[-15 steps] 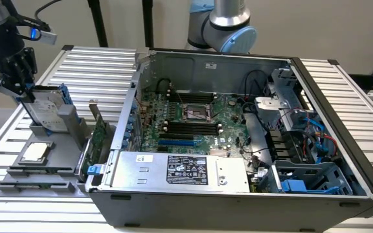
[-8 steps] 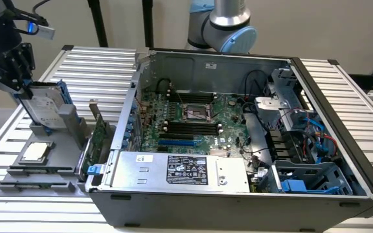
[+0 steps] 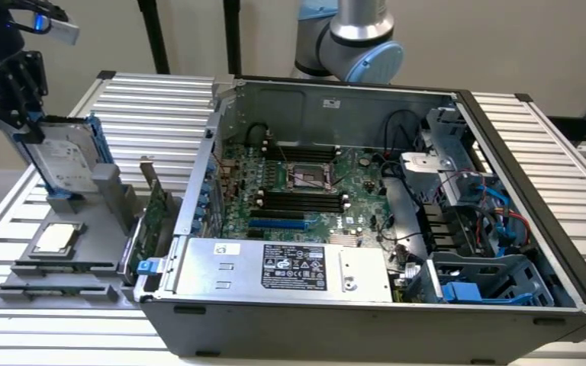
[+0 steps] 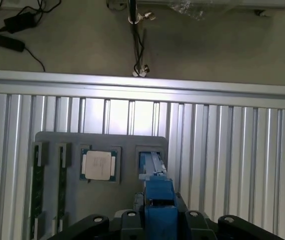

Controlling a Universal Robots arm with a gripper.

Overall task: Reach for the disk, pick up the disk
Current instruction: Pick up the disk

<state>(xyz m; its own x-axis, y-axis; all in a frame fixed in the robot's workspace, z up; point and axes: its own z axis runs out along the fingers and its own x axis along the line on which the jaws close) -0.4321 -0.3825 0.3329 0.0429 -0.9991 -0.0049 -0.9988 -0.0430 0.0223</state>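
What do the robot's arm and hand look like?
The arm is a round silver-grey tube with a light blue cap on its joint. The hand is black and blocky, and a small blue light glows on the part above it.

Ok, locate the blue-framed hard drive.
Exterior view's left: the blue-framed silver hard drive stands on end on the grey tray, behind the square silver chip, its top in the pincer.

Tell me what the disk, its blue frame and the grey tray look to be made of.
The disk: metal by its look, silver-grey with a dull sheen, with a white label on its face. The blue frame: likely plastic, one bright even colour, no metallic glint. The grey tray: probably plastic, flat matte grey; the look leaves that open.
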